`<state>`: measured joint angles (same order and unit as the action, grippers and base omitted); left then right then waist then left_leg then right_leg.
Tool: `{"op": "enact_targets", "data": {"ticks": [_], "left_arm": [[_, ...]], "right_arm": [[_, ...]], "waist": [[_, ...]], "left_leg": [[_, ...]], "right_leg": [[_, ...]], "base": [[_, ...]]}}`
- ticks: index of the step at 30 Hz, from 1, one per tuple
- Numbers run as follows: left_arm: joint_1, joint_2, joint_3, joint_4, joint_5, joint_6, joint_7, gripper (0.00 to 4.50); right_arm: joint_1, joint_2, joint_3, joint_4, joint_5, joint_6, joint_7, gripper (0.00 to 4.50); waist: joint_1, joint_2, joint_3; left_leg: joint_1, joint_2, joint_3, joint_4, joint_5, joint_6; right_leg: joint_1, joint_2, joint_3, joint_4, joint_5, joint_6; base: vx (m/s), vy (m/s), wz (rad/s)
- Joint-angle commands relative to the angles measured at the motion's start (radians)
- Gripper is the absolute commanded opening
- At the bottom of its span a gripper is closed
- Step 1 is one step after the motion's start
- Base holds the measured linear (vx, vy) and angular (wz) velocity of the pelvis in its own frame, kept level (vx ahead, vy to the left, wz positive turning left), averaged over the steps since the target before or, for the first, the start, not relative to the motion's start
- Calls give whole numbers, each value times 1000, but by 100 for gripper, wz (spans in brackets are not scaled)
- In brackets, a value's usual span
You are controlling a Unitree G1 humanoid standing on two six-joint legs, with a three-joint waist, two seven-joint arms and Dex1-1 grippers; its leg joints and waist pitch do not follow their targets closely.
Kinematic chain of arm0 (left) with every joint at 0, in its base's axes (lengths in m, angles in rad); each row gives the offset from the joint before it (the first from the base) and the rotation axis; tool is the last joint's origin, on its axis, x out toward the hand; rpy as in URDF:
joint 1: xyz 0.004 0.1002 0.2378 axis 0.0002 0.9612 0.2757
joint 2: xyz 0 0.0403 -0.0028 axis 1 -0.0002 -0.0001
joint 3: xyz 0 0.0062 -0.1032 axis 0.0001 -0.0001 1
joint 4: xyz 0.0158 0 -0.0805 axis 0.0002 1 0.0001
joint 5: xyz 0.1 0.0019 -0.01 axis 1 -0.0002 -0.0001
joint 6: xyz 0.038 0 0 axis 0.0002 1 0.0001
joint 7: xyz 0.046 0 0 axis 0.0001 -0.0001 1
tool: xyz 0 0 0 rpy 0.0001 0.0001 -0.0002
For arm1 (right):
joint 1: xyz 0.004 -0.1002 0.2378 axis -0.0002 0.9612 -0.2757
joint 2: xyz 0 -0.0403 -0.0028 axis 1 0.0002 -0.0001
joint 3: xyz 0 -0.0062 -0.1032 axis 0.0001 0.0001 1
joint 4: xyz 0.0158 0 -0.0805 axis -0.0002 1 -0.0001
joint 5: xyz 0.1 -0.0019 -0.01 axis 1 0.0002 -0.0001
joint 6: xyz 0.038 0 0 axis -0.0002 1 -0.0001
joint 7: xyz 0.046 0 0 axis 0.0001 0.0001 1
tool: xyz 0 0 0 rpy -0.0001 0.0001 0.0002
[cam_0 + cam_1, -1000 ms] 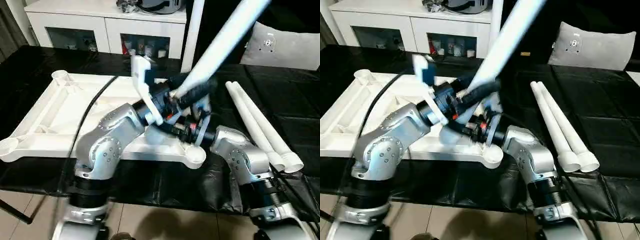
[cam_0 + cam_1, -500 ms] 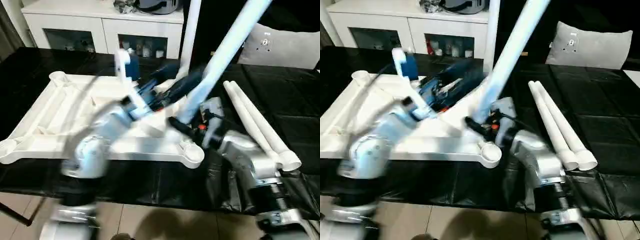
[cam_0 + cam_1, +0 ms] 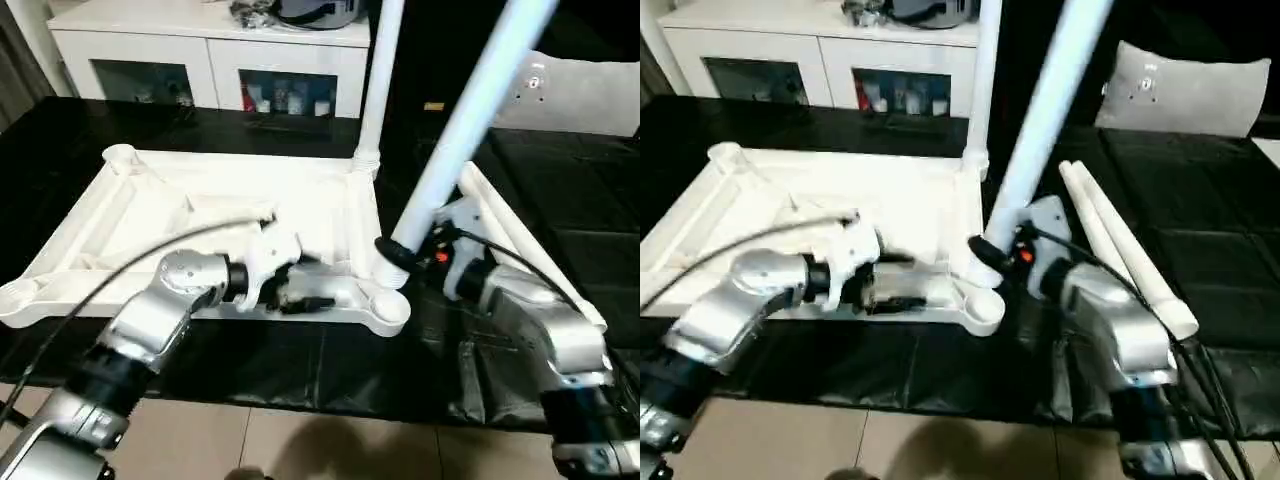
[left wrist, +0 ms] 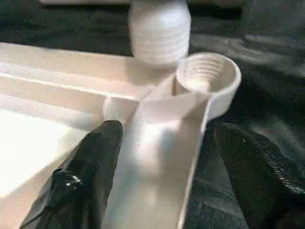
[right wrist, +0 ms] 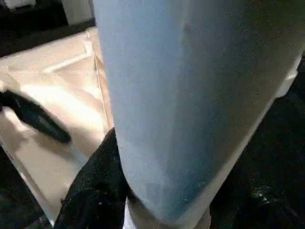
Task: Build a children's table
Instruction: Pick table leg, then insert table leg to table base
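Item: white plastic children's table top (image 3: 210,215), rectangular, lying underside up on the black-covered tabletop (image 3: 60,135), ribs and round threaded corner sockets exposed, one white tapered tubular leg (image 3: 377,80) already upright in the far corner socket; it looks light, stiff and smooth, best steadied by a rim or rib. The right hand (image 3: 395,255) is clamped near the thick lower end of a second long white tapered leg (image 3: 470,110), held slanting just beside the empty near corner socket (image 3: 388,308); a low grip suits so long and slippery a tube. The left hand (image 4: 157,181) has its black fingers (image 4: 90,171) apart astride the near rim by that socket, gripping nothing; spare white legs (image 3: 1110,250) lie beside the right arm, a white cabinet (image 3: 210,50) behind.
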<state>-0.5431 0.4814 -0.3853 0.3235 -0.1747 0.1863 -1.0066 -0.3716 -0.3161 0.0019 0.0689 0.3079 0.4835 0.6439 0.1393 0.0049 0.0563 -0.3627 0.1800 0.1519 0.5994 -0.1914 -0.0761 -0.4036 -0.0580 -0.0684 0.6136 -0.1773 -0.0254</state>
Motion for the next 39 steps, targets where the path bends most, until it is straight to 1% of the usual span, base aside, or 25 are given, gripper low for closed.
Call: {"op": "enact_targets", "data": {"ticks": [1, 2, 3, 5, 7, 9, 10, 11, 12, 13, 14, 15, 17, 22, 23, 25, 27, 28, 29, 30, 33, 34, 36, 37, 39], "left_arm": [[-27, -2, -16, 38, 20, -29, -30, 315], [-38, -6, -25, 75, 27, -47, -49, 306], [-49, -11, -32, 107, 36, -63, -62, 299], [-64, -20, -38, 152, 50, -87, -83, 292], [-76, -32, -34, 192, 56, -109, -100, 273], [-82, -38, -30, 210, 59, -119, -105, 258], [-91, -47, -31, 240, 63, -133, -110, 250], [-93, -49, -32, 248, 65, -136, -112, 241], [-95, -52, -34, 259, 66, -142, -117, 230], [-99, -57, -34, 276, 69, -152, -125, 230], [-103, -63, -33, 294, 72, -164, -133, 212], [-104, -64, -33, 298, 73, -167, -134, 204], [-107, -69, -33, 314, 79, -177, -138, 189], [-122, -80, -31, 366, 106, -202, -145, 151], [-124, -79, -34, 371, 111, -204, -147, 151], [-127, -83, -33, 385, 116, -207, -155, 124], [-129, -85, -30, 393, 117, -212, -158, 118], [-131, -87, -29, 397, 117, -213, -161, 109], [-132, -88, -27, 402, 118, -214, -165, 98], [-134, -90, -26, 408, 119, -214, -171, 88], [-136, -93, -25, 418, 121, -214, -178, 81], [-138, -92, -29, 426, 132, -218, -180, 70], [-138, -92, -31, 439, 148, -227, -181, 43], [-138, -93, -31, 443, 152, -230, -180, 42], [-138, -91, -35, 447, 158, -231, -180, 21]], "right_arm": [[7, -3, -22, -30, 10, 8, -5, 188], [14, -5, -29, -35, 12, 13, -14, 188], [20, -8, -33, -38, 14, 13, -16, 188], [28, -13, -35, -42, 18, 13, -14, 188], [38, -17, -34, -50, 22, 17, -10, 188], [42, -19, -33, -55, 24, 19, -7, 188], [50, -22, -32, -65, 28, 18, -1, 188], [52, -23, -31, -68, 29, 18, 0, 188], [55, -23, -30, -72, 29, 16, 3, 188], [59, -24, -29, -78, 30, 16, 7, 188], [64, -25, -27, -83, 31, 14, 10, 188], [65, -25, -27, -83, 31, 14, 11, 188], [69, -28, -23, -91, 36, 18, 20, 188], [72, -37, -15, -111, 57, 41, 45, 188], [72, -39, -13, -113, 58, 42, 49, 188], [72, -40, -12, -117, 58, 44, 55, 188], [73, -40, -11, -118, 58, 45, 57, 188], [73, -40, -10, -118, 58, 45, 58, 188], [74, -42, -9, -119, 59, 46, 60, 188], [76, -43, -6, -121, 61, 45, 63, 188], [79, -47, -1, -124, 64, 45, 66, 188], [80, -48, 1, -125, 64, 45, 68, 188], [81, -48, 3, -127, 64, 46, 71, 188], [81, -48, 3, -128, 64, 47, 73, 188], [80, -48, 3, -127, 63, 47, 74, 188]], "waist": [[-4, 11, -73], [-4, 13, -74], [-4, 11, -73], [-3, 13, -74], [-3, 12, -74], [-1, 13, -74], [-3, 21, -74], [-2, 17, -74], [-1, 17, -74], [-1, 23, -74], [-2, 19, -73], [-1, 18, -73], [-1, 22, -74], [-2, 21, -74], [-2, 21, -74], [0, 21, -74], [-1, 24, -73], [0, 25, -73], [-1, 24, -73], [-1, 25, -71], [-1, 24, -70], [-1, 27, -70], [-1, 25, -69], [-1, 25, -69], [-1, 22, -70]], "left_leg": [[9, 39, -6, -72, -164, -22], [9, 41, -7, -72, -162, -24], [8, 39, -5, -72, -162, -21], [8, 38, -6, -71, -160, -21], [8, 40, -6, -71, -161, -20], [8, 41, -6, -71, -160, -17], [8, 42, -7, -71, -172, -19], [8, 41, -8, -71, -178, -20], [8, 41, -7, -71, -174, -16], [8, 41, -8, -70, -174, -16], [7, 40, -7, -71, -175, -13], [7, 40, -7, -71, -172, -13], [6, 43, -8, -71, -169, -12], [7, 43, -8, -70, -174, -7], [7, 43, -8, -70, -174, -7], [8, 44, -8, -71, -171, -6], [8, 45, -8, -71, -175, -8], [8, 45, -9, -71, -181, -9], [9, 44, -8, -72, -188, -10], [9, 43, -8, -72, -197, -11], [12, 44, -9, -74, -209, -13], [11, 45, -10, -75, -211, -15], [11, 43, -9, -75, -212, -12], [11, 45, -10, -76, -215, -12], [11, 44, -10, -76, -213, -11]], "right_leg": [[57, -80, 52, -70, -190, -139], [58, -83, 52, -67, -180, -148], [58, -81, 52, -70, -182, -147], [60, -83, 53, -70, -179, -150], [61, -85, 53, -69, -178, -156], [61, -87, 53, -70, -183, -157], [60, -85, 52, -72, -182, -159], [63, -86, 52, -71, -185, -160], [62, -87, 52, -71, -186, -161], [62, -87, 52, -71, -190, -162], [62, -87, 52, -74, -198, -160], [63, -87, 52, -73, -199, -159], [62, -88, 52, -71, -198, -161], [62, -87, 52, -74, -195, -167], [62, -87, 52, -74, -195, -167], [62, -89, 53, -73, -194, -167], [61, -89, 52, -73, -194, -169], [61, -89, 52, -74, -199, -170], [62, -90, 52, -75, -208, -170], [62, -90, 52, -78, -224, -168], [62, -91, 53, -80, -252, -163], [62, -91, 53, -80, -257, -162], [61, -90, 53, -84, -267, -156], [61, -92, 53, -84, -275, -154], [62, -92, 53, -84, -280, -151]], "base": [[0, 0, 0], [0, 0, 0], [0, 0, 0], [0, 0, 0], [0, 0, 0], [0, 0, 0], [0, 0, 0], [0, 0, 0], [0, 0, 0], [0, 0, 0], [0, 0, 0], [0, 0, 0], [0, 0, 0], [0, 0, 0], [0, 0, 0], [0, 0, 0], [0, 0, 0], [0, 0, 0], [0, 0, 0], [0, 0, 0], [0, 0, 0], [0, 0, 0], [0, 0, 0], [0, 0, 0], [0, 0, 0]]}}
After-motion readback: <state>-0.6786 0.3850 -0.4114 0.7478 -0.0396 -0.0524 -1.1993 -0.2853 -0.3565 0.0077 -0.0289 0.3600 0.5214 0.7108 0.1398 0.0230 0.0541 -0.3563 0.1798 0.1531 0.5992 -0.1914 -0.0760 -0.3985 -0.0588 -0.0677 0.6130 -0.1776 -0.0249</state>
